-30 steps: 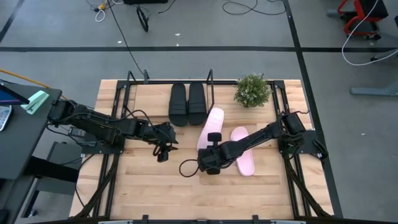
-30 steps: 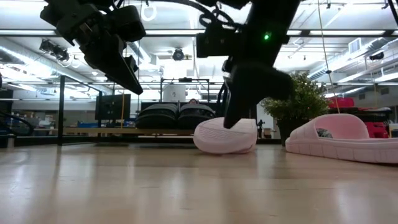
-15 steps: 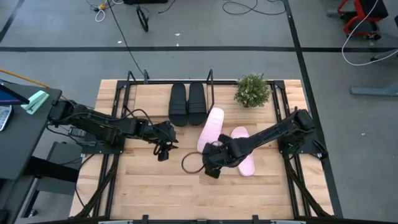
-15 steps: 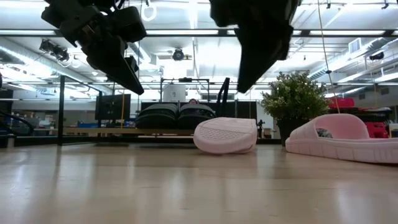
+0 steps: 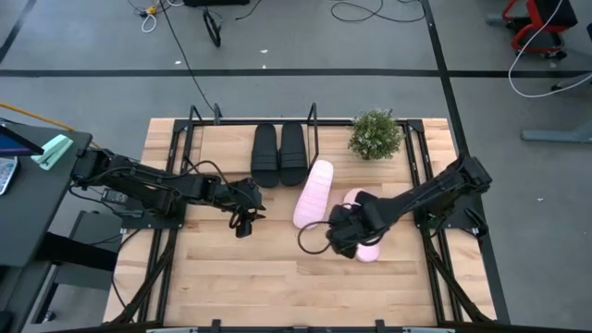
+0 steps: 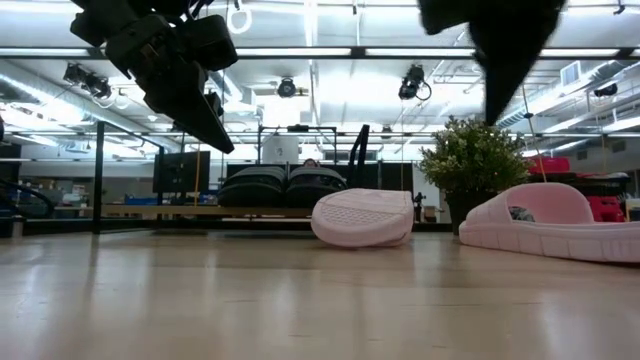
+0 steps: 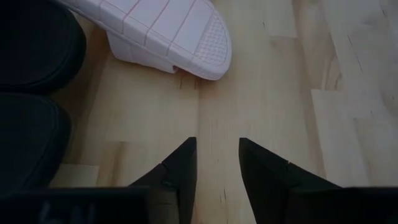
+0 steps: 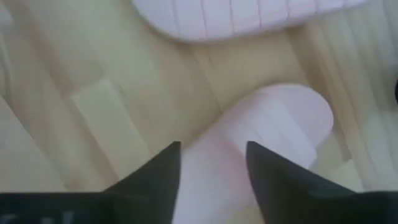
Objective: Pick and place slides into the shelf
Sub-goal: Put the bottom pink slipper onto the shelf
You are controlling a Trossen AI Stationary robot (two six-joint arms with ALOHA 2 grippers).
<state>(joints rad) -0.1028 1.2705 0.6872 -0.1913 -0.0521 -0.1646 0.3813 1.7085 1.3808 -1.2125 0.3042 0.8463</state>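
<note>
Two black slides (image 5: 279, 154) lie side by side in the shelf (image 5: 313, 118) at the table's far side. One pink slide (image 5: 314, 191) lies sole up on the wood just in front of them. The second pink slide (image 5: 367, 242) rests strap up to its right. My right gripper (image 5: 344, 236) hangs open above this second slide's near end (image 8: 280, 121), well clear of it in the low view (image 6: 500, 60). My left gripper (image 5: 242, 225) hovers open over bare wood left of the pink slides (image 7: 216, 162).
A small green potted plant (image 5: 376, 135) stands at the shelf's right end. Black frame rails run along the table's left (image 5: 171, 213) and right (image 5: 435, 231) sides. Bare wood lies along the near half of the table (image 5: 277, 287).
My right gripper has risen from the near end of the sole-up pink slide and gone toward the table's right, over the other pink slide, turning about as it went. Both pink slides stay where they were.
</note>
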